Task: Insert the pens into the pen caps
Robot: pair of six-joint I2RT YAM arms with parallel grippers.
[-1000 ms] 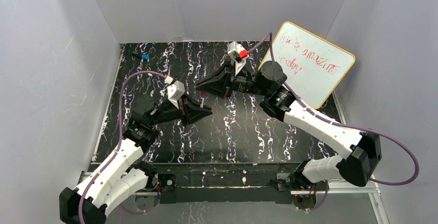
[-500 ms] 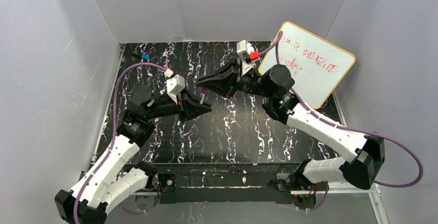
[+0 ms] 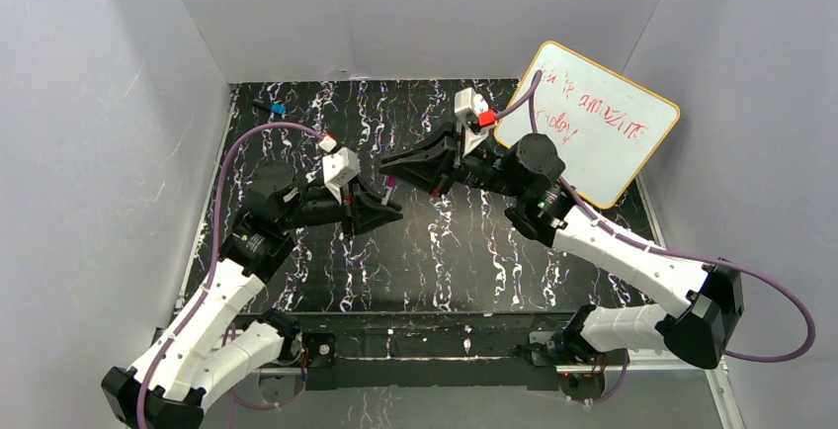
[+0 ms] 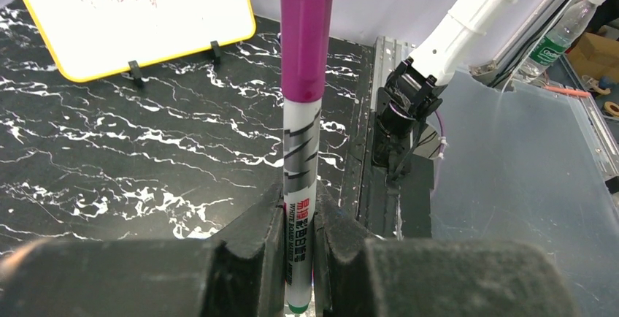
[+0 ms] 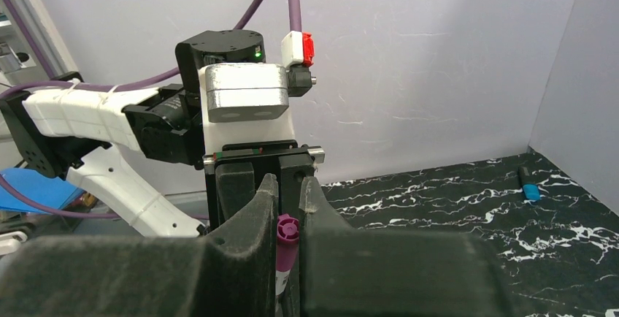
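My left gripper (image 3: 388, 214) (image 4: 299, 211) is shut on the lower end of the thin white pen (image 4: 301, 156), which stands upright. The purple cap (image 4: 306, 32) (image 3: 391, 183) covers the pen's upper end. My right gripper (image 3: 387, 165) (image 5: 286, 199) is shut on that purple cap (image 5: 287, 231) from the other side. The two grippers face each other tip to tip above the table's middle, and the left gripper's black fingers (image 5: 237, 178) show just behind the cap. The black markers and the green and orange caps are out of view.
A yellow-framed whiteboard (image 3: 593, 123) (image 4: 124, 17) with red writing leans at the back right. A small dark pen with a blue cap (image 3: 275, 109) (image 5: 529, 184) lies at the back left corner. White walls enclose the black marbled table (image 3: 445, 261).
Both wrists have shifted and turned slightly, the right wrist to the right and the left arm up and back. The pen and purple cap stay held between the two grippers.
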